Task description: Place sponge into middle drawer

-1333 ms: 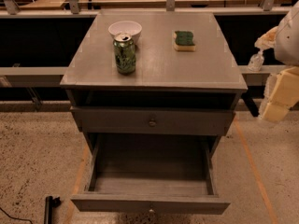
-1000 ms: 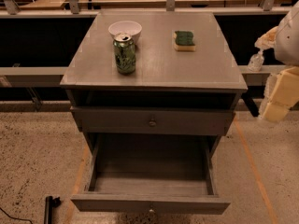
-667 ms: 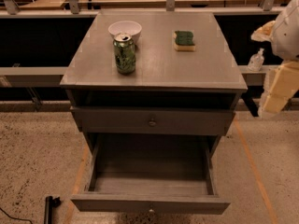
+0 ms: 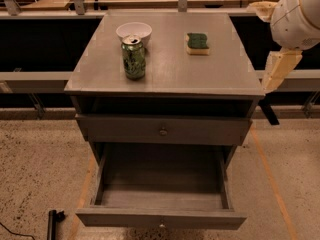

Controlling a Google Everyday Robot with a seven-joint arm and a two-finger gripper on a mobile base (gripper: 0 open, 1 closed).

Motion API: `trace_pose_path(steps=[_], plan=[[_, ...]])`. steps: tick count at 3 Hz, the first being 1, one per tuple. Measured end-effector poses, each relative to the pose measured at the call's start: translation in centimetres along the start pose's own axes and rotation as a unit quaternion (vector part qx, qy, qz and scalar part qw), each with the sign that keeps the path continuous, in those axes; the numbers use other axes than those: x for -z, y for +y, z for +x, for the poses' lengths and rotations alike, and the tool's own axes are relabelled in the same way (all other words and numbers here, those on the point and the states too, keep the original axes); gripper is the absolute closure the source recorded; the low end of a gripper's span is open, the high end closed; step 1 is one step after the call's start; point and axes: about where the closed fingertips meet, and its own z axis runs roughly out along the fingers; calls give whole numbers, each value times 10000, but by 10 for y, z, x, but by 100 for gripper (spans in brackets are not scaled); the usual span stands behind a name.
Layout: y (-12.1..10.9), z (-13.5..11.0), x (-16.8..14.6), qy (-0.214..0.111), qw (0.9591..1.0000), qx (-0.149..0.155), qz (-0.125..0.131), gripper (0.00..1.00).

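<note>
The sponge (image 4: pixel 197 42), dark green on a pale yellow body, lies flat on the grey cabinet top (image 4: pixel 170 69), at its back right. The middle drawer (image 4: pixel 160 216) is pulled out and shows a bare wide tray with a small knob on its front. My gripper (image 4: pixel 278 74) hangs at the right edge of the view, beside the cabinet's right side and below the white rounded arm part (image 4: pixel 299 15). It is apart from the sponge, to the sponge's right, and holds nothing that I can see.
A green can (image 4: pixel 133 57) stands on the cabinet top at the left, with a white bowl (image 4: pixel 134 32) just behind it. A closed grey drawer front with a knob (image 4: pixel 163 131) sits above the open drawer. A dark object (image 4: pixel 52 223) lies on the speckled floor at the lower left.
The arm and gripper at the right edge have shifted slightly left. The sponge, can, bowl and drawers have not moved.
</note>
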Motion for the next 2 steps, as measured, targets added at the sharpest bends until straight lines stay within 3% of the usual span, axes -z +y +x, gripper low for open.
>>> trace_pose_path(steps=[1, 2], plan=[[-34, -19, -25, 143, 9940, 901, 597, 0], [-51, -6, -26, 475, 9879, 1147, 930, 0]])
